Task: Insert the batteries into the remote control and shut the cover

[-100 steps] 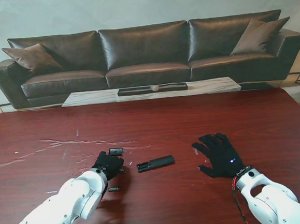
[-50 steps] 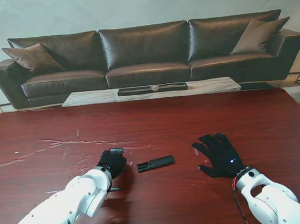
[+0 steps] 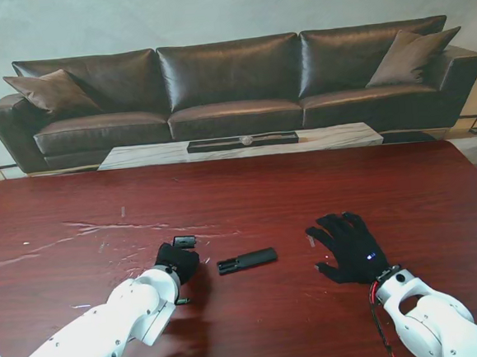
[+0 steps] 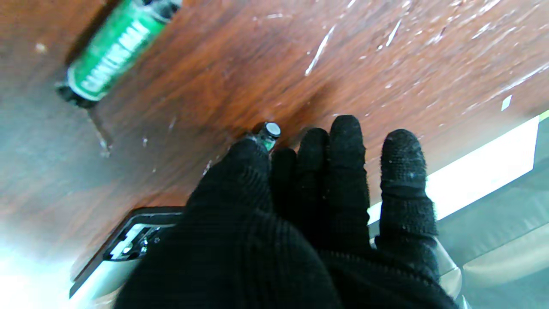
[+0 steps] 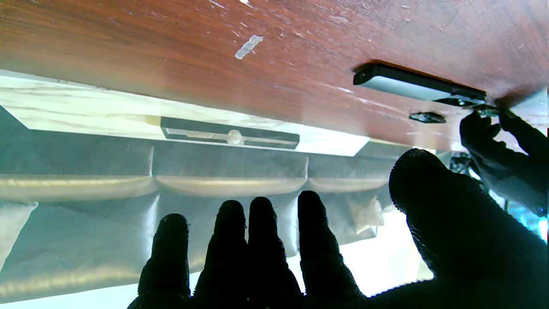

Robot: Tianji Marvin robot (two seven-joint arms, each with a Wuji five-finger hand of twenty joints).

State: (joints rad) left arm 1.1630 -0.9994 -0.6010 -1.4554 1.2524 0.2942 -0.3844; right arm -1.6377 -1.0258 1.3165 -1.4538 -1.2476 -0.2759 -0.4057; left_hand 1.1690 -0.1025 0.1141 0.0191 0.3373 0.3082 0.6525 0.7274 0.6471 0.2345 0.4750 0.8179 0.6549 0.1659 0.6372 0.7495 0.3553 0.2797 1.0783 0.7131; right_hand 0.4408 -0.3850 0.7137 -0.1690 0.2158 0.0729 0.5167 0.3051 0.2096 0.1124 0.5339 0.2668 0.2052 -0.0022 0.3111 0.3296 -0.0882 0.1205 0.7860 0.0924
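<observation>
The black remote control (image 3: 247, 260) lies mid-table, its open battery bay (image 4: 128, 244) facing up beside my left hand. The small black cover (image 3: 184, 241) lies just beyond that hand. My left hand (image 3: 177, 260) is pinched on a green battery (image 4: 269, 130), whose silver end shows between thumb and fingers. A second green battery (image 4: 116, 47) lies loose on the table nearer to me (image 3: 180, 300). My right hand (image 3: 349, 247) hovers open above the table to the right of the remote (image 5: 418, 86), fingers spread and holding nothing.
The dark red table top (image 3: 306, 198) carries pale scratches and tape scraps on its left part. Beyond the far edge stand a low marble coffee table (image 3: 244, 145) and a dark leather sofa (image 3: 231, 88).
My left forearm has swung a little towards the middle and the left hand has crept slightly towards the remote's near end. The right hand, remote and cover have not moved.
</observation>
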